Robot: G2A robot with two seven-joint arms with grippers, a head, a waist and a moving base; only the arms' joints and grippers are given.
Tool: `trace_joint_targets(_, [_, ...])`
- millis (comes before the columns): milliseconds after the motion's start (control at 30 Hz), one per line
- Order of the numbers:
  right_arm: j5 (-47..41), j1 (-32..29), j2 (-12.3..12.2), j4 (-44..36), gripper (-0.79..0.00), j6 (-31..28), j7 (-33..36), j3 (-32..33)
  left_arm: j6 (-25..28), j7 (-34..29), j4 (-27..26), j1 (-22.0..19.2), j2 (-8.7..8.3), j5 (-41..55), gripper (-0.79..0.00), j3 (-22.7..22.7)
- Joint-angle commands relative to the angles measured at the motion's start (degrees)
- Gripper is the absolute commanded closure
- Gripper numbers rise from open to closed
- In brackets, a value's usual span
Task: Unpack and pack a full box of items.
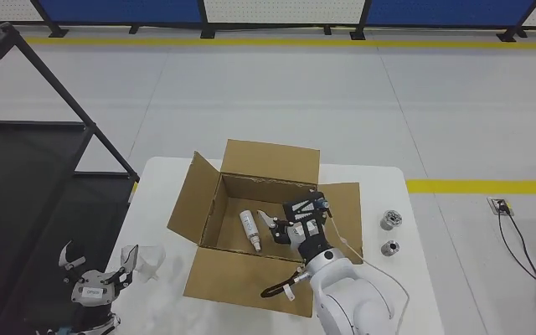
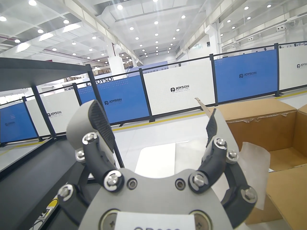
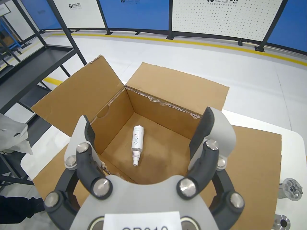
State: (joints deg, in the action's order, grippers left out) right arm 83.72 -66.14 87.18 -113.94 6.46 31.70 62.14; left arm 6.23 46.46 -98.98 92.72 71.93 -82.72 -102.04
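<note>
An open cardboard box (image 1: 251, 159) (image 3: 79, 96) stands mid-table with all flaps spread. On its floor lies a white spray bottle (image 1: 249, 229) (image 3: 137, 140), nozzle toward the near wall. My right gripper (image 1: 293, 222) (image 3: 148, 120) hangs open above the box's right side, to the right of the bottle and apart from it, holding nothing. My left gripper (image 1: 96, 266) (image 2: 156, 123) is open and empty at the table's near left corner, aimed steeply upward across the room. The box (image 2: 263, 120) is to its side.
A crumpled clear plastic bag (image 1: 151, 260) (image 2: 254, 159) (image 3: 12, 132) lies on the white table (image 1: 159, 193) between the left gripper and the box. Two small metal parts (image 1: 390, 219) (image 1: 389, 248) (image 3: 291, 189) sit right of the box. A black rack (image 1: 50, 193) (image 2: 36, 163) flanks the table's left.
</note>
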Motion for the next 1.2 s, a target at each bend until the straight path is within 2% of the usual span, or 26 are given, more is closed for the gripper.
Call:
trace_joint_targets(0, [0.0,0.0,0.0,0.0,-0.785,0.0,0.0,0.0,0.0,0.0,0.0,0.0,0.00,0.0,-0.785,0.1])
trace_joint_targets(300, [0.0,0.0,0.0,0.0,-0.785,0.0,0.0,0.0,0.0,0.0,0.0,0.0,0.00,0.0,-0.785,0.1])
trace_joint_targets(367, [-0.5,-0.1,0.0,0.6,-0.785,-1.8,-0.9,-0.6,0.0,0.0,0.0,0.0,0.00,0.0,-0.785,0.1])
trace_joint_targets(500, [-0.7,4.8,0.5,5.2,-0.785,-5.8,2.5,-4.0,-0.3,-1.7,-1.0,0.2,0.05,0.0,-0.785,0.2])
trace_joint_targets(633, [-0.8,15.1,2.2,15.3,-0.785,-5.7,9.5,-9.3,-1.5,-1.1,-1.5,1.4,0.16,0.7,-0.785,-0.3])
trace_joint_targets(867, [-5.6,32.2,7.1,39.9,-0.785,-0.8,18.9,-17.7,-3.4,0.6,-1.0,3.3,0.48,4.2,-0.785,-1.9])
trace_joint_targets(1033, [-13.4,39.8,10.5,55.6,-0.785,2.0,22.2,-19.3,-3.8,0.9,-0.8,3.6,0.58,5.2,-0.785,-2.4])
trace_joint_targets(1167, [-13.9,40.1,10.7,56.3,-0.785,1.8,22.6,-19.4,-3.8,0.9,-0.8,3.6,0.58,5.2,-0.785,-2.4])
